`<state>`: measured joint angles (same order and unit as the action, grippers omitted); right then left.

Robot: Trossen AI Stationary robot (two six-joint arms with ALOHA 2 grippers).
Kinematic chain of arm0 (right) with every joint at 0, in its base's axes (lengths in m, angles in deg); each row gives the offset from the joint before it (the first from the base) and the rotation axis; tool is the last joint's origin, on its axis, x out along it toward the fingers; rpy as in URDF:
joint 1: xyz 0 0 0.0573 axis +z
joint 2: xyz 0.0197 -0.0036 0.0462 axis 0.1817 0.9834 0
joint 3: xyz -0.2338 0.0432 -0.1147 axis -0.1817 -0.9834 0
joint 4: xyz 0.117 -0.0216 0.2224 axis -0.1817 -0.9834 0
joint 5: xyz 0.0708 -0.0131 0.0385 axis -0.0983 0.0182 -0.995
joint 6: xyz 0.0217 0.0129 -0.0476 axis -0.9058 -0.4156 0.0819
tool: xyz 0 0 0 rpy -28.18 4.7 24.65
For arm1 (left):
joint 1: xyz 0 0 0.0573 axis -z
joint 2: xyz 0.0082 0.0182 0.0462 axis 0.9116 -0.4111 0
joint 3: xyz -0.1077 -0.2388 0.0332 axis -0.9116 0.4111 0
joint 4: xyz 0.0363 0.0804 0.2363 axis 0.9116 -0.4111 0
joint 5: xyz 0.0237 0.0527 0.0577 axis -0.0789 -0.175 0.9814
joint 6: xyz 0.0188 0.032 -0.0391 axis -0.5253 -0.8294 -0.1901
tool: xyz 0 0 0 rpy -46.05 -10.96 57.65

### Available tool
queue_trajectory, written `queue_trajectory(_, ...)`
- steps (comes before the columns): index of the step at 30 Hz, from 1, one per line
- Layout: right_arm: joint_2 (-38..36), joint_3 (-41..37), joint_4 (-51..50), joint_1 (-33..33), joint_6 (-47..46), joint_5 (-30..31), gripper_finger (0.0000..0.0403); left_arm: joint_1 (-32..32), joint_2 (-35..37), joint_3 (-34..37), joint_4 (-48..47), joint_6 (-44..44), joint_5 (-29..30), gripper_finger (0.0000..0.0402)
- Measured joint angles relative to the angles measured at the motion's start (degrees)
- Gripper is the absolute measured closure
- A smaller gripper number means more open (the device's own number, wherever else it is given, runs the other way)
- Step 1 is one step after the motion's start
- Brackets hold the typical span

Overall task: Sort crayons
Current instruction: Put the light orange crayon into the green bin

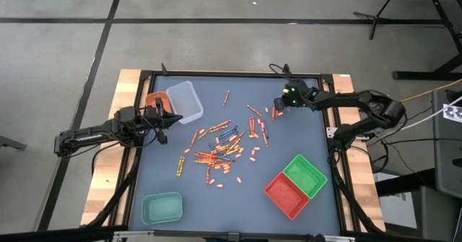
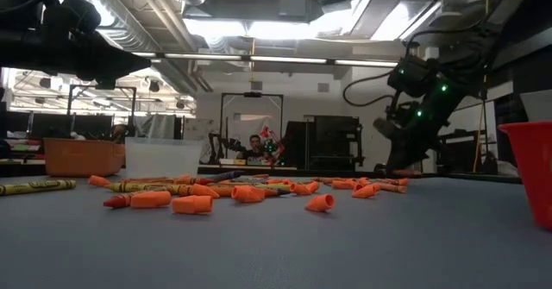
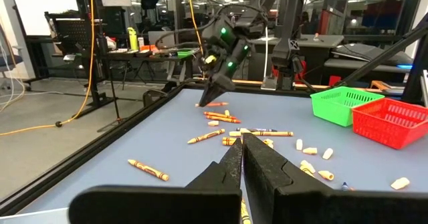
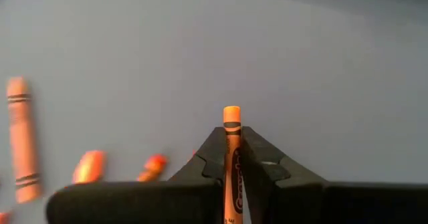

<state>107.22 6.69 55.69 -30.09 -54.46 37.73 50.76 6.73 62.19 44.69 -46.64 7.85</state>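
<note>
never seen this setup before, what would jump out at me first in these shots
The scatter of crayons across the middle of the dark table, mostly orange. Next, the right claw near the table's far right side, shut on an orange crayon that pokes out past its fingertips. Bright trays ring the mess: a green tray and red tray near right, a teal tray near left.

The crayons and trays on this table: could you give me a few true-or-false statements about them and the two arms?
1. The right gripper is shut on an orange crayon. True.
2. The green tray touches the red tray. True.
3. The left gripper holds a crayon. False: its fingers are shut with nothing between them.
4. The teal tray is full of crayons. False: none show in it.
5. Most crayons lie loose on the table. True.
</note>
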Motion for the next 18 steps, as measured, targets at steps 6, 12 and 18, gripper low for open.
queue_trajectory(6, -6.5, 0.0, -7.4, 0.0, 0.9, -10.9, 0.0377, 0.0, 0.0, 0.0, 0.0, 0.0, -0.1, 0.0401)
queue_trajectory(12, -14.3, 0.0, -15.6, 0.1, -1.7, -24.6, 0.0377, 0.0, 0.0, 0.0, 0.0, 0.0, -0.1, 0.0401)
queue_trajectory(18, -21.7, 0.1, -22.6, 2.3, -3.1, -33.1, 0.0377, 0.0, 0.0, 0.0, 0.0, 0.0, -0.1, 0.0401)
